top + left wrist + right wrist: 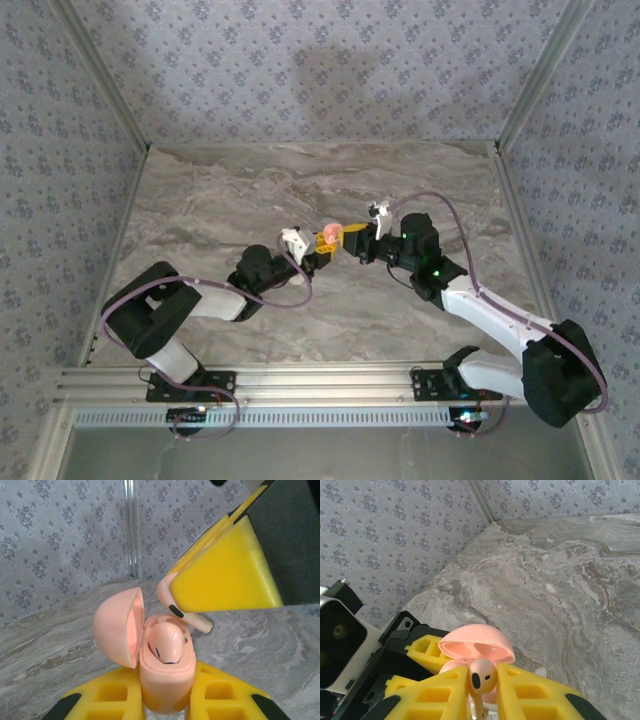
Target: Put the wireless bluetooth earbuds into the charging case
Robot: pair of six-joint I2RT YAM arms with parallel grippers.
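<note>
Around — bare marble table (220,200), wallpapered walls (300,70).

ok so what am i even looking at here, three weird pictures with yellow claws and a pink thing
It is one moment seen by three cameras. The overhead view shows two robot arms bolted at the near edge of a marble-patterned table. The other two views come from cameras on the wrists, so each shows its own yellow fingers.

The left tool grips a pink charging case, lid hinged open, with one pink earbud already seated inside. The right tool pinches the second earbud just above the case, about to place it.
</note>
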